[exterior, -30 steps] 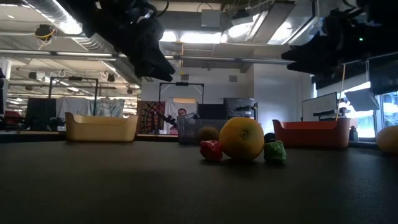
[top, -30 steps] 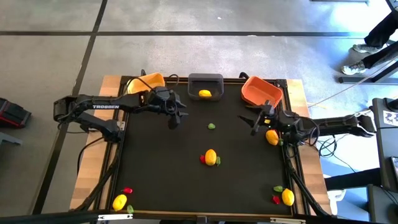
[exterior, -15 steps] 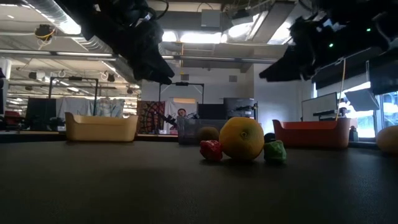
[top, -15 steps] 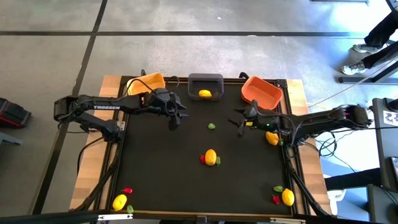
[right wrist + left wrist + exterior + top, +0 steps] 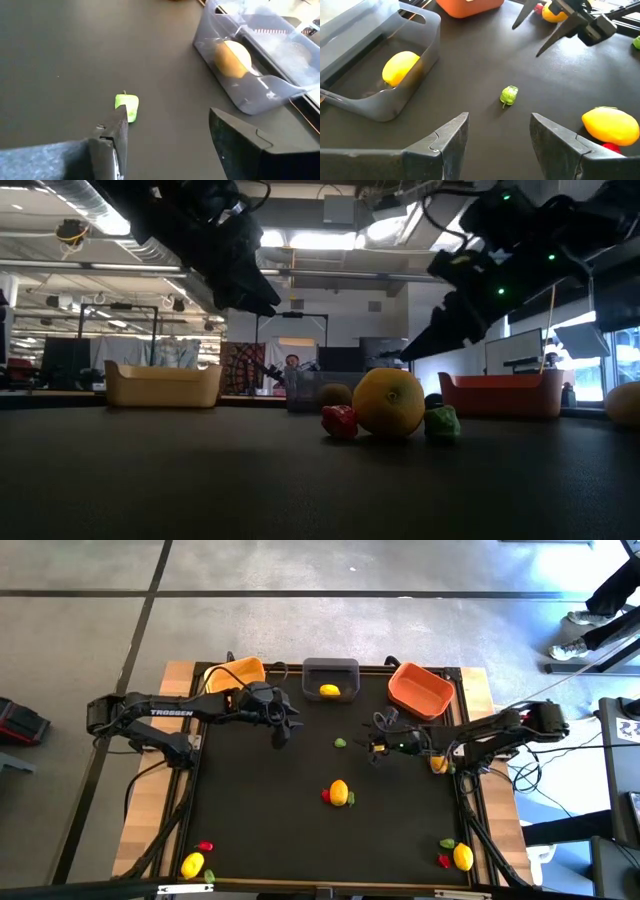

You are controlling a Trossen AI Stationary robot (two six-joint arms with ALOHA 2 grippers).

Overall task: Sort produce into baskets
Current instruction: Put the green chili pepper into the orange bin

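High view, starting at the near edge of the black table (image 5: 250,830): a lemon with a red piece (image 5: 205,846) lies at the near left corner, and another lemon (image 5: 463,857) with red and green pieces at the near right. At the table's middle sits a lemon (image 5: 339,792) flanked by a red piece (image 5: 326,796) and a green one. Farther back a lone green piece (image 5: 340,743) lies in the open. The right hand (image 5: 377,746) hovers just beside it, fingers parted and empty. The left hand (image 5: 280,733) hangs further left, also parted and empty. Along the far edge stand a yellow-orange basket (image 5: 243,670), a dark grey basket (image 5: 331,669) holding one lemon (image 5: 329,691), and an orange basket (image 5: 420,688). Nothing lies between the right hand and the green piece.
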